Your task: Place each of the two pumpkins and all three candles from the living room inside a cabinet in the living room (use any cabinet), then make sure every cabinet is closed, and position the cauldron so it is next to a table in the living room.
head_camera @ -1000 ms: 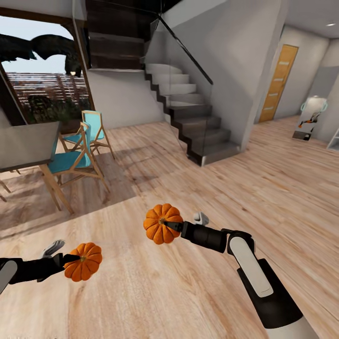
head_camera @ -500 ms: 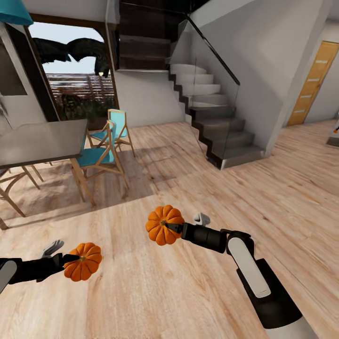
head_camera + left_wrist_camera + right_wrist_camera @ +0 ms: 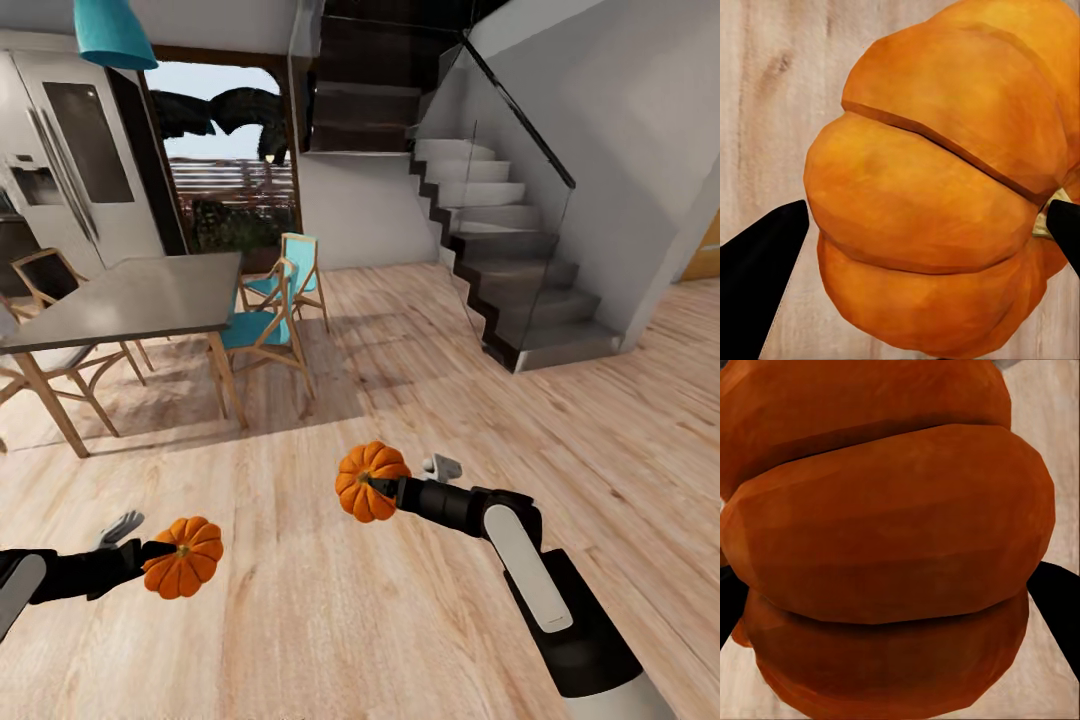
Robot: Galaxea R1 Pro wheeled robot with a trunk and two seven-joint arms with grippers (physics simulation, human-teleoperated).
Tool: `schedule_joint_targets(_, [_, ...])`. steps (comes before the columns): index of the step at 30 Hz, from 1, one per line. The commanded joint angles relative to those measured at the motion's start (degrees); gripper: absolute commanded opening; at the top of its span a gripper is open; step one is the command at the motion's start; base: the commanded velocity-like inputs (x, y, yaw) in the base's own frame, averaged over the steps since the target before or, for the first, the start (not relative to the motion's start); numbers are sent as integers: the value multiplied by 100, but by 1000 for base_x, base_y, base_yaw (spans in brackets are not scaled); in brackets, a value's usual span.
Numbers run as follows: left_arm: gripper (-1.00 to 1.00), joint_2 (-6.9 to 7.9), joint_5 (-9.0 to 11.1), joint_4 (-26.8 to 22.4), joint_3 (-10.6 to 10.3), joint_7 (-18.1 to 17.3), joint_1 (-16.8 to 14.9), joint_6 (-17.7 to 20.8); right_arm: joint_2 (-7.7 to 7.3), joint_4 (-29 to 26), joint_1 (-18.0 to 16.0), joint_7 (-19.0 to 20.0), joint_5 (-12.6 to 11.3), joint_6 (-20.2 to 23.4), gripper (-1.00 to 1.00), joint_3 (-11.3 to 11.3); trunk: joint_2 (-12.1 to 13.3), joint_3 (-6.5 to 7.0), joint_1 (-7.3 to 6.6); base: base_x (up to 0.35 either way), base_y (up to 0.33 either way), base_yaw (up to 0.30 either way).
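Currently, scene: open room with pale wood floor [image 3: 330, 620], seen from above both arms.
Left gripper [image 3: 160, 552]: low at the left side, closed around an orange ribbed pumpkin, black fingers reaching in at the stem end.
Left pumpkin [image 3: 184, 570]: held off the floor, stem end turned toward the arm; in the wrist view, broad orange ribs [image 3: 937, 195] between two black fingertips [image 3: 757, 262], pale stem just visible at one edge.
Right gripper [image 3: 385, 487]: stretched forward near the middle, clamped on a second pumpkin at its stem end.
Right pumpkin [image 3: 367, 482]: carried above the floor, higher and farther forward than the left one; darker orange ribs [image 3: 885, 540] up close in the wrist view, black fingers at both sides.
Dining table [image 3: 140, 300]: grey top, wooden legs, at the left, well apart from both pumpkins.
Chairs [image 3: 262, 335]: wooden frames with teal seats, just beside the table.
Staircase [image 3: 520, 270]: dark steps with glass railing, at the right rear.
Pendant lamp [image 3: 112, 32]: teal shade, hanging above the table.
Refrigerator [image 3: 70, 170]: pale, at the far left wall.
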Motion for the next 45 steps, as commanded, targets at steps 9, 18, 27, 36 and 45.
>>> schedule_joint_targets(9, [-100,-105,-104,2,-19,-37,-7,18,9,102,-3,-2463,-53,-2,-100,53,360,157,-199,0,0,291])
schedule_joint_targets(18, [-100,-1117,-1433,-46,-73,545,-7,20,22,485,-3,-3320,-21,-8,-100,68,721,318,-397,0,0,291])
schedule_joint_targets(27, [-100,-3201,-1552,-65,-185,3672,-100,-470,-26,1862,-3,-3225,6,-600,-100,60,1082,480,-594,0,0,256])
schedule_joint_targets(36, [-100,-3400,-1562,1281,-1168,4237,-103,-2320,-20,3643,-3,-2464,477,-2343,-100,85,1443,642,-792,0,0,196])
schedule_joint_targets(45, [-100,-3333,-1580,1057,-1276,4411,-103,-2517,-38,3806,-3,-2245,843,-2794,-100,48,1523,678,-836,0,0,207])
